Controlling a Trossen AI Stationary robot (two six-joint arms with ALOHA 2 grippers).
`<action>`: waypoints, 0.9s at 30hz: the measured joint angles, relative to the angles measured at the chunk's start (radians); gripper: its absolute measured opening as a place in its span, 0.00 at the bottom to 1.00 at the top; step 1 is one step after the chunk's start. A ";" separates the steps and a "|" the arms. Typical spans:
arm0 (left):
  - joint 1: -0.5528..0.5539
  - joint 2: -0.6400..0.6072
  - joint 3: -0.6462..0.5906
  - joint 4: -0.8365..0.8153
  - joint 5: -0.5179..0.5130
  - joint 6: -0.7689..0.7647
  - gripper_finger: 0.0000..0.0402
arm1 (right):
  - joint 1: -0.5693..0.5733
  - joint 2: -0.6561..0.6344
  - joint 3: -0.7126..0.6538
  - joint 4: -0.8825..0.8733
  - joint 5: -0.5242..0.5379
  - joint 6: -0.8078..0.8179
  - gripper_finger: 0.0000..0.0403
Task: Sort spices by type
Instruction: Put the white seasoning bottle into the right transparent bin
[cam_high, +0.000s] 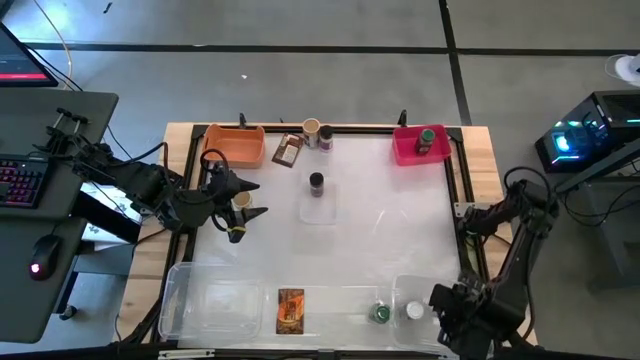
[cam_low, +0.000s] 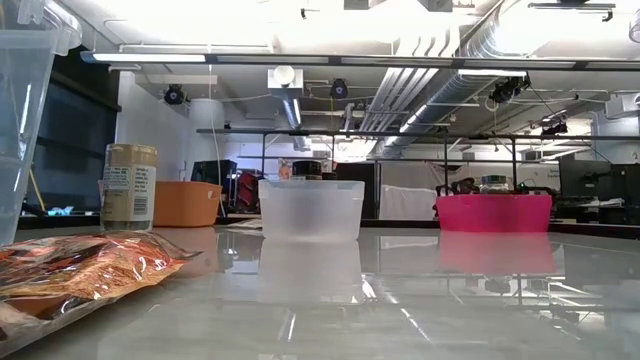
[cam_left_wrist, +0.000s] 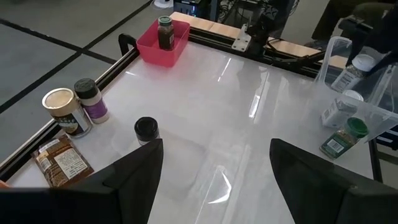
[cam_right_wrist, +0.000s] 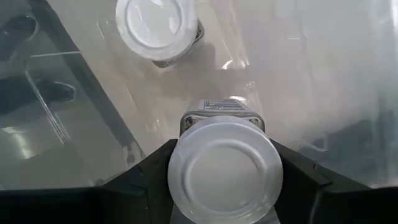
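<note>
My right gripper (cam_right_wrist: 224, 171) is shut on a white-capped spice jar (cam_right_wrist: 224, 168) inside the clear tub (cam_high: 440, 290) at the table's near right. A second white-capped jar (cam_right_wrist: 155, 28) stands in that tub, and a green-capped jar (cam_high: 381, 314) stands just left of it. My left gripper (cam_left_wrist: 214, 168) hangs open above the table's left side, with nothing between its fingers. A tan-capped jar (cam_high: 240, 200) stands on the table below it. A dark-capped jar (cam_high: 316, 182) stands mid-table by a small clear tub (cam_low: 310, 210). My right gripper pinches the white jar by the sides of its cap (cam_right_wrist: 180, 171) between its two fingers (cam_right_wrist: 146, 174). The fingers come from above and point down. The jar hangs upright below them inside the tub. Its cap hides whether its base is on the tub floor.
At the far edge stand an orange bin (cam_high: 232, 145), a brown packet (cam_high: 288, 150), two jars (cam_high: 318, 132) and a pink bin (cam_high: 405, 150) holding a jar (cam_high: 427, 138). An orange packet (cam_high: 290, 310) lies at the near edge beside a large clear tub (cam_high: 185, 300).
</note>
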 joint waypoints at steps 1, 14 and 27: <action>0.000 0.000 0.000 0.000 0.000 -0.001 0.70 | 0.001 0.006 0.000 0.015 0.002 0.015 0.50; 0.000 0.000 0.000 0.001 0.000 -0.007 0.70 | -0.003 0.015 -0.097 0.145 0.032 0.211 0.50; 0.000 0.000 0.000 0.001 0.000 -0.007 0.70 | -0.005 0.014 -0.171 0.185 0.023 0.297 0.50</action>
